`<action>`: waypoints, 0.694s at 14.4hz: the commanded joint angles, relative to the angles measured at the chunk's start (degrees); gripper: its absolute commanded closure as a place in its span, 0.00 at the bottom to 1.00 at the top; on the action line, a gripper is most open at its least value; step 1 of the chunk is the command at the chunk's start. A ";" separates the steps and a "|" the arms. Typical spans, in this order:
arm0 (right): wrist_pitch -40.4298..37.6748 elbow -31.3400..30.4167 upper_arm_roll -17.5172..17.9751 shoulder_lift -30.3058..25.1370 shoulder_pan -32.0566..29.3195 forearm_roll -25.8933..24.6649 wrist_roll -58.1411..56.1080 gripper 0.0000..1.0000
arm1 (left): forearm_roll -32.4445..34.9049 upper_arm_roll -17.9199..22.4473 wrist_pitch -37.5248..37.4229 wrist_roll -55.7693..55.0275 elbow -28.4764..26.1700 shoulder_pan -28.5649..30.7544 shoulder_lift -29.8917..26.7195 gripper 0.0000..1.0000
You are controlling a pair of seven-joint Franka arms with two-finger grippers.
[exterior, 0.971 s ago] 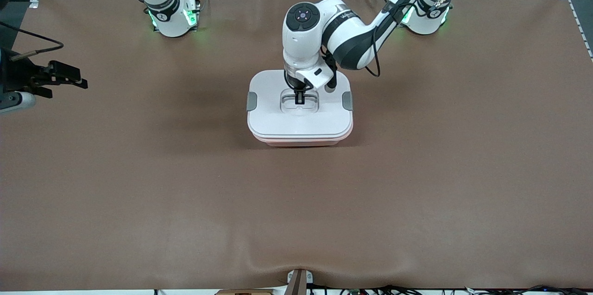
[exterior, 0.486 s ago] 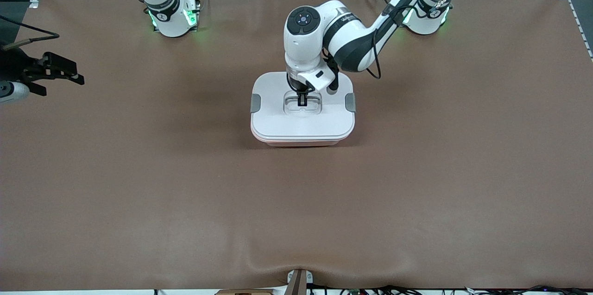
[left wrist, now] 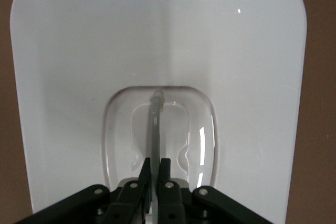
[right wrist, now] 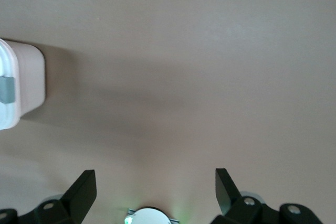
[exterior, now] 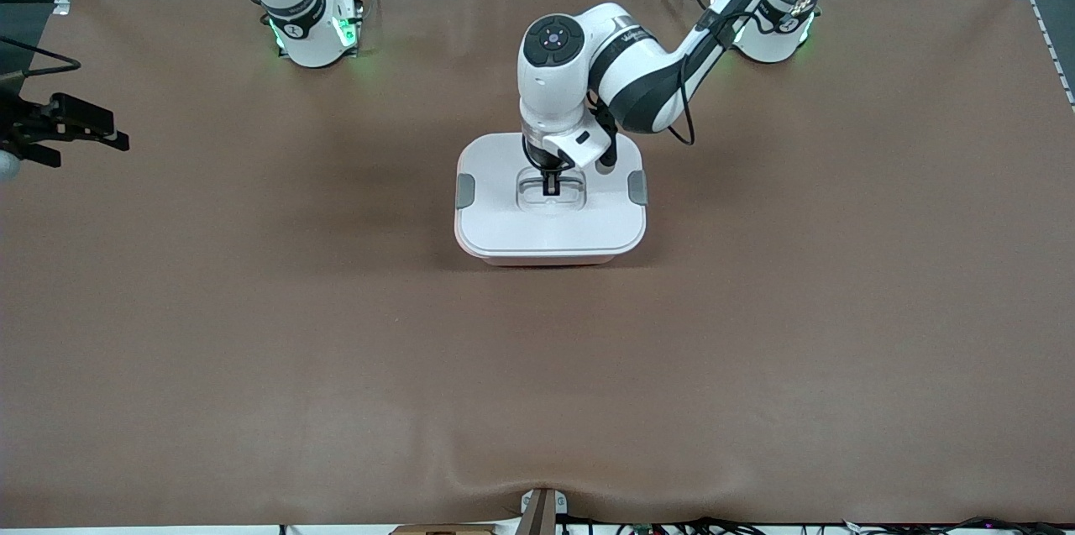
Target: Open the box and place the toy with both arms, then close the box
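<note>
White lid (exterior: 550, 224) had settled square on the box under the left hand (exterior: 551, 182), clamped on its handle (left wrist: 155, 129); right hand (exterior: 59, 132) retreated, wide open. Closing looked nearly done.

toy: not visible in any view | box (exterior: 550, 220): inside hidden by lid, cut off at right wrist view edge | right gripper (exterior: 71, 132): partly cut off at front view edge
</note>
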 commanded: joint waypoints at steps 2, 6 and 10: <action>-0.23 -2.14 0.84 -2.88 2.77 -4.87 0.88 0.00 | 0.99 -0.27 1.98 -3.44 0.15 0.14 0.37 1.00; 9.15 -14.34 0.49 -11.39 2.59 -4.08 1.23 0.00 | 1.16 -0.27 2.33 -3.98 -0.03 0.05 0.46 1.00; 9.18 -13.59 0.49 -11.15 2.42 -2.50 2.73 0.00 | 1.25 -0.19 2.33 -4.42 -0.38 -0.03 0.55 1.00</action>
